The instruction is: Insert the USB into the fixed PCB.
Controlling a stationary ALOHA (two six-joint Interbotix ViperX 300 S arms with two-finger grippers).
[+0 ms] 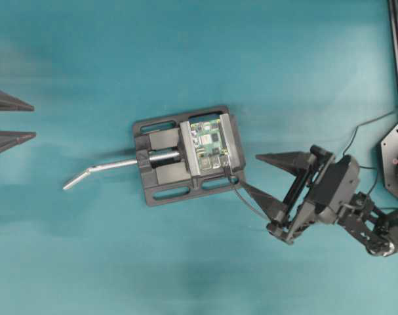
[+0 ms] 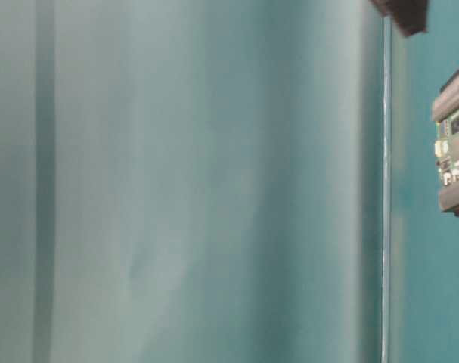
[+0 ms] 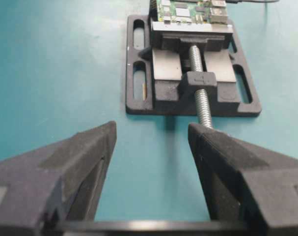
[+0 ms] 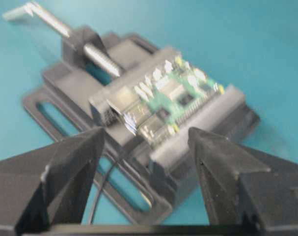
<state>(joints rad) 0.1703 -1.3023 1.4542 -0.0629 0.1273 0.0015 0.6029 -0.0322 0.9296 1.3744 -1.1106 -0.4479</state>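
Grippers both gape as we look: our left gripper (image 1: 15, 119) waits far off, our right gripper (image 1: 256, 172) just beside the vise (image 1: 160, 184). We see the fixed PCB (image 1: 209, 144) clamped there, the USB's cable (image 4: 100, 189) running to its corner, plug tip unclear.

Matte black arms; right gripper (image 1: 258, 172) and left gripper (image 1: 33, 121) with wedge-shaped, rough-textured jaws; thin black wiring.

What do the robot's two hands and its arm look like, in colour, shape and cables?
Both hands are matte black. The right hand has two long wedge-shaped fingers that taper to points, set on a black boxy frame. A thin black wire loops beside the jointed black arm. Of the left hand, only two similar pointed tips show overhead. The finger pads look rough and foam-like. No markings are visible.
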